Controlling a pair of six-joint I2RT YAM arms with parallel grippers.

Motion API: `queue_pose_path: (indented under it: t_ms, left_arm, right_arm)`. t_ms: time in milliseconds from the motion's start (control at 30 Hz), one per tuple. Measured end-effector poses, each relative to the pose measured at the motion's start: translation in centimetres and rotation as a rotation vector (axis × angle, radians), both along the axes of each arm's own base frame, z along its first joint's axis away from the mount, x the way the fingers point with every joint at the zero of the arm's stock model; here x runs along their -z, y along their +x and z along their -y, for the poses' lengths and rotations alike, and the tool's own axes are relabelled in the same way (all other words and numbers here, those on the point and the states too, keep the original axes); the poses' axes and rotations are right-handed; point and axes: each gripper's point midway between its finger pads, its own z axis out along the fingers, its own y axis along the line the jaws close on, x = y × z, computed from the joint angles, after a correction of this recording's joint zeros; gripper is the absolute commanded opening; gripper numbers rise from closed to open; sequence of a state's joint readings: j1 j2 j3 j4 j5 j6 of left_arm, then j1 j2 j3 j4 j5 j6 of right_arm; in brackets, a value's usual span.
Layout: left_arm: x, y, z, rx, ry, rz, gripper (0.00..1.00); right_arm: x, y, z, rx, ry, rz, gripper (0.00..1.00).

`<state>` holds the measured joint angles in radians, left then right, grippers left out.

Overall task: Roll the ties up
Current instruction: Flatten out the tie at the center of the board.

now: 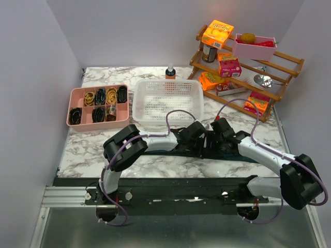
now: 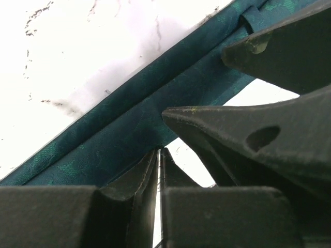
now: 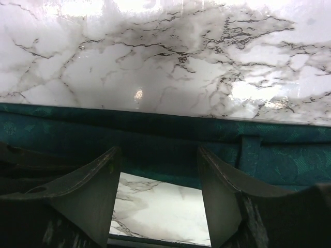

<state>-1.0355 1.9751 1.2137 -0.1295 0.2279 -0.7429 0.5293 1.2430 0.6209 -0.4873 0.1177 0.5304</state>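
The left claw (image 2: 158, 153) was closed to a thin slit, its tips set right at the near edge of the tie (image 2: 124, 129). Whether any cloth was nipped between them could not be told. The right claw (image 3: 158, 155) stood wide open and held nothing. Its 2 fingers (image 3: 88, 191) reached over the tie, and bare counter (image 3: 155, 62) showed in the gap between them.

The tie lay flat on the marble counter as a long dark teal strip. It ran left to right across the near part of the counter, in front of the basket (image 1: 166, 81) and under both claws. From above, the 2 claws sat just beside each other over it, the left arm reaching in from the left and the right arm from the right. In the left wrist view the right claw's fingers hung close to the left claw, over the same stretch of cloth. A narrow band (image 3: 250, 150) of the same cloth crossed the tie just to the right of the right claw's fingers.

The white basket stood just beyond the claws. A pink tray (image 1: 98, 124) of small coiled things sat to its left, a bottle (image 1: 170, 72) stood behind it, and a wooden rack (image 1: 289, 58) of boxes filled the far right corner.
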Motion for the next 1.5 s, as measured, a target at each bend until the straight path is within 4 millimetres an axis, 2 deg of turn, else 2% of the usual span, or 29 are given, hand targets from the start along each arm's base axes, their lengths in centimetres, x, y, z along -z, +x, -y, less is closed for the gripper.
queue_pose_path:
  t_ms: [67, 133, 167, 267, 367, 433, 467, 500, 567, 600, 767, 800, 833, 933, 1000, 1133, 1300, 1500]
  left_arm:
    - [-0.2, 0.0, -0.1, -0.001, -0.01, 0.009, 0.5]
    - [-0.7, -0.1, -0.8, -0.003, -0.008, 0.03, 0.58]
    - [-1.1, -0.2, -1.2, -0.007, -0.007, 0.038, 0.66]
    - [-2.6, -0.3, -3.1, -0.024, 0.006, 0.076, 0.7]
    - [-5.1, 0.0, -5.2, -0.054, -0.005, 0.125, 0.75]
    - [-6.6, 0.4, -6.7, -0.086, -0.022, 0.151, 0.76]
    - [-7.4, 0.8, -7.9, -0.113, -0.034, 0.167, 0.78]
    - [-7.9, 1.2, -9.4, -0.145, -0.037, 0.176, 0.79]
    - [-8.5, 2.1, -12.0, -0.208, -0.044, 0.19, 0.79]
    - [-8.8, 2.9, -13.9, -0.261, -0.052, 0.199, 0.79]
    - [-9.5, 5.9, -22.7, -0.52, -0.034, 0.215, 0.86]
    - [-9.8, 6.2, -24.0, -0.561, -0.029, 0.219, 0.86]
    - [-10.4, 6.9, -25.8, -0.625, -0.027, 0.234, 0.86]
    - [-11.4, 7.8, -29.3, -0.744, -0.027, 0.261, 0.86]
    - [-11.0, 8.1, -31.5, -0.815, -0.02, 0.254, 0.86]
    - [-7.6, 7.0, -35.0, -0.929, -0.006, 0.175, 0.84]
    - [-4.2, 4.4, -34.4, -0.939, -0.036, 0.064, 0.8]
    - [-2.9, 3.9, -34.4, -0.978, -0.06, 0.04, 0.74]
  right_arm:
    - [-0.2, 0.0, 0.0, 0.0, 0.003, 0.006, 0.68]
    - [-0.6, 0.2, -0.1, 0.0, 0.009, 0.016, 0.68]
    - [-1.0, 0.4, -0.2, 0.0, 0.014, 0.026, 0.68]
    - [-2.0, 1.0, -0.7, -0.003, 0.033, 0.057, 0.68]
    - [-2.7, 1.5, -1.2, -0.015, 0.04, 0.075, 0.67]
    - [-3.0, 1.7, -1.7, -0.032, 0.041, 0.079, 0.55]
    - [-3.0, 1.6, -2.1, -0.049, 0.038, 0.078, 0.48]
    - [-3.0, 1.6, -2.5, -0.064, 0.035, 0.076, 0.32]
    - [-2.9, 1.3, -3.5, -0.107, 0.027, 0.073, 0.21]
    - [-2.9, 1.2, -4.1, -0.124, 0.025, 0.071, 0.15]
    - [-2.4, 0.6, -7.2, -0.223, 0.006, 0.068, 0.06]
    - [-2.1, 0.6, -7.6, -0.234, 0.001, 0.066, 0.05]
    - [-1.6, 0.5, -8.0, -0.244, -0.01, 0.057, 0.03]
    - [0.4, 0.4, -8.2, -0.247, -0.052, 0.021, 0.01]
    - [1.0, 0.4, -8.2, -0.24, -0.065, 0.009, 0.01]
    - [1.1, 1.0, -8.4, -0.22, -0.058, 0.03, 0.01]
    - [1.0, 1.0, -8.5, -0.182, -0.044, 0.033, 0.01]
    - [1.0, 1.0, -8.4, -0.153, -0.038, 0.031, 0.01]
